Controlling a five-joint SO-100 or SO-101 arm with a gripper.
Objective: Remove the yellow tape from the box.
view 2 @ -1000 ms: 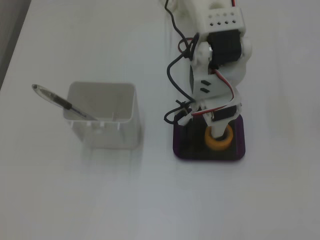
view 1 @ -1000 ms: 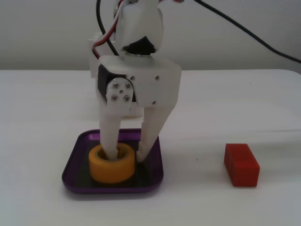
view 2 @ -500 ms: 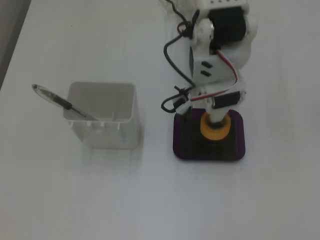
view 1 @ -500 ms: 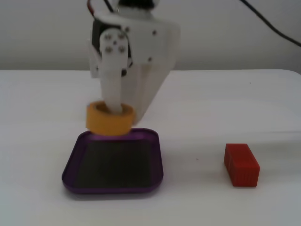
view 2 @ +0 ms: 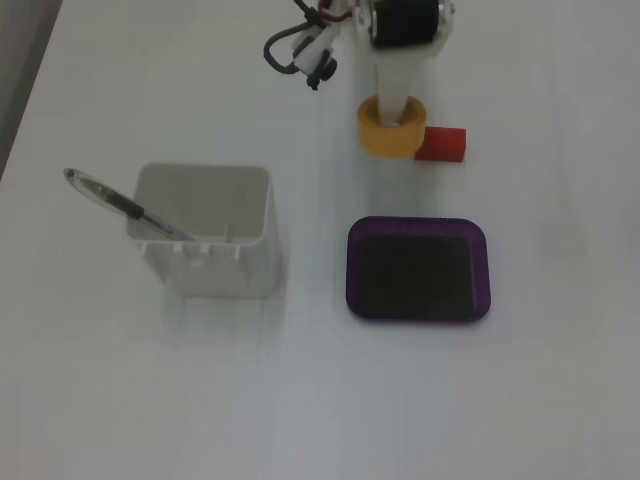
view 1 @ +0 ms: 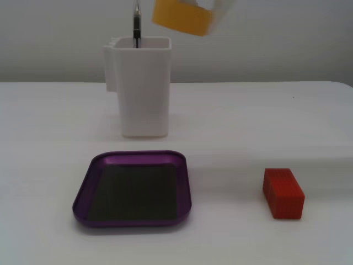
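Note:
The yellow tape (view 1: 181, 21) hangs high in the air at the top of a fixed view, tilted, well above the table and behind the box. In the fixed view from above, the tape (view 2: 380, 135) sits just left of the red block. My white gripper (view 2: 393, 112) is shut on the tape, with one finger through the roll's hollow core; only a white finger (view 1: 222, 8) shows at the top edge of the other fixed view. The box, a purple tray (view 1: 83, 194) with a dark bottom, lies empty on the table and also shows from above (view 2: 480, 240).
A tall white container (view 1: 144, 88) with a pen (view 1: 136, 26) in it stands behind the tray; from above, the container (view 2: 205, 262) is left of the tray. A red block (view 1: 283, 193) lies to the tray's right, also seen from above (view 2: 445, 145).

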